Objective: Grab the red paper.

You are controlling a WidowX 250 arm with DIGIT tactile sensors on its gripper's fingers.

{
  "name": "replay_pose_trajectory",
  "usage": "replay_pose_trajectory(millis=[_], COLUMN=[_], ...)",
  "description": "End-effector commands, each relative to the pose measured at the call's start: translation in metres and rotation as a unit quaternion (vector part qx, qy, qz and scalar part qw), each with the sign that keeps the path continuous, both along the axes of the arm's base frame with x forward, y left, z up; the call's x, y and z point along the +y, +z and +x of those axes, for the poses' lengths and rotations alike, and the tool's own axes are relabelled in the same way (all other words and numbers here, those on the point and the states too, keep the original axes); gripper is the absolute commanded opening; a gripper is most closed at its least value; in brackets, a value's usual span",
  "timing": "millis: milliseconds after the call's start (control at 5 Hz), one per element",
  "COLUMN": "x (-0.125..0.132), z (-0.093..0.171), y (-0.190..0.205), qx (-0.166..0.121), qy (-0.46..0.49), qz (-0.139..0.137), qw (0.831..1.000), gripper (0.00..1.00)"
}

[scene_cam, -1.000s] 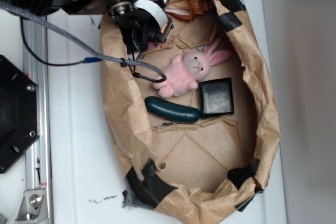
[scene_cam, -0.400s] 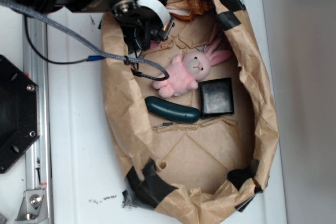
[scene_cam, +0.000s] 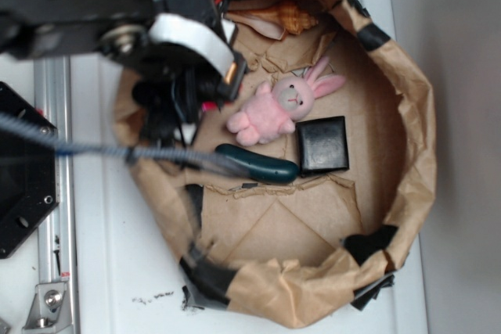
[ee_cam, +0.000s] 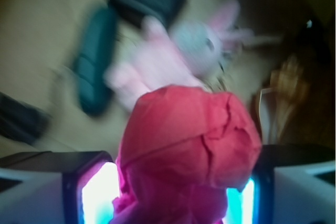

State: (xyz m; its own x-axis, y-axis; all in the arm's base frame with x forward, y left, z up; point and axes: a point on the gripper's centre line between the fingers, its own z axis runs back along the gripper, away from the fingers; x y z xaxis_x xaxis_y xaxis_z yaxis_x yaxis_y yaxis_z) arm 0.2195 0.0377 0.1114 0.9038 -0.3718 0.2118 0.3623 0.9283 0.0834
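Note:
The red paper, a wrinkled bright red wad, fills the gap between my two lit fingers in the wrist view. My gripper is shut on it and holds it above the brown paper floor. In the exterior view the gripper hangs over the left side of the brown paper nest. There only a small red sliver of the red paper shows beneath the black arm.
Inside the brown paper nest with black tape lie a pink plush bunny, a dark green oblong object and a black block. An orange-brown item sits at the back. A cable crosses the left rim.
The arm has come up and toward the camera, shifting left and down in the exterior view. The nest's rim has changed shape, and a red sliver now shows under the gripper.

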Motion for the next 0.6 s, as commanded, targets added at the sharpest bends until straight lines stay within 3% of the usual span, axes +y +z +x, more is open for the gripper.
replay_pose_trajectory(millis=[0, 200, 400], x=[-0.006, -0.004, -0.004], z=[0.032, 0.036, 0.036], y=[0.095, 0.089, 0.081], qx=[-0.042, -0.033, -0.037], qy=[0.05, 0.058, 0.054], qz=[-0.053, -0.073, -0.072], qw=[0.996, 0.995, 0.995], gripper=[0.0, 0.0, 0.0])
